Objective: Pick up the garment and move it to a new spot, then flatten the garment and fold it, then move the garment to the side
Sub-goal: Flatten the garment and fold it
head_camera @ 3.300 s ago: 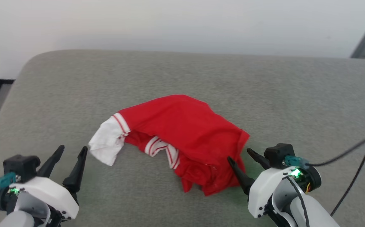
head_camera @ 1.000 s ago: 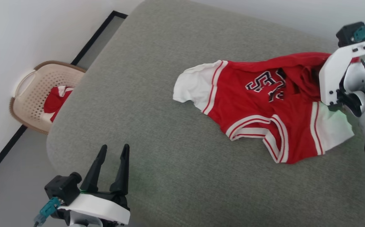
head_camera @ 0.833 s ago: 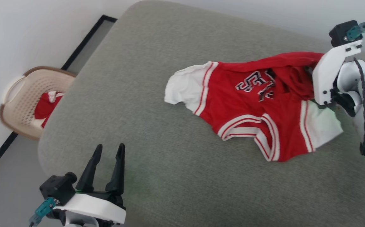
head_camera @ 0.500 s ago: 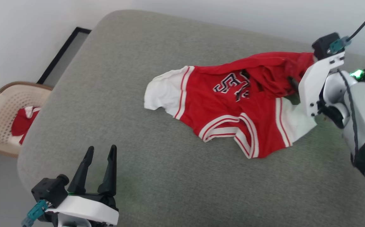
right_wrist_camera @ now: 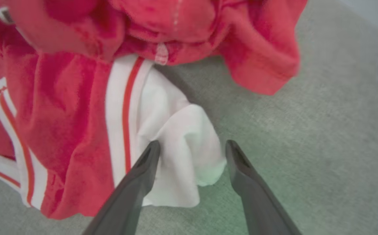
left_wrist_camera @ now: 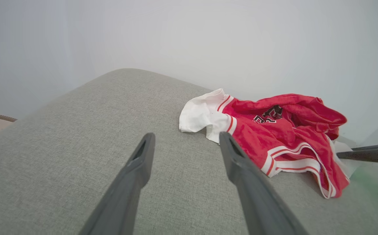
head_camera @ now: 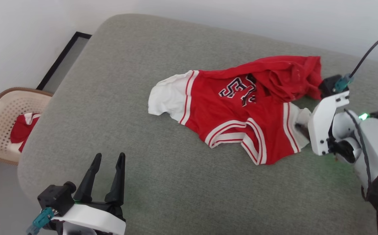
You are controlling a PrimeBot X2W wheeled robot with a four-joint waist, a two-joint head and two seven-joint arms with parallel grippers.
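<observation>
Bright red thin sports garment with white panels (head_camera: 241, 120) let go by right hand (right_wrist_camera: 192, 147), left half-spread on grey fabric cushion (head_camera: 175, 195). Right hand lowered, released, astride white sleeve (right_wrist_camera: 182, 130). Left hand (head_camera: 109, 155) released, empty. Flattening judged next.

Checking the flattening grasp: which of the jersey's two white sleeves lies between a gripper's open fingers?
The sleeve on the robot's right, between the open fingers of the right gripper. The other sleeve lies at the jersey's left edge, away from the left gripper.
</observation>
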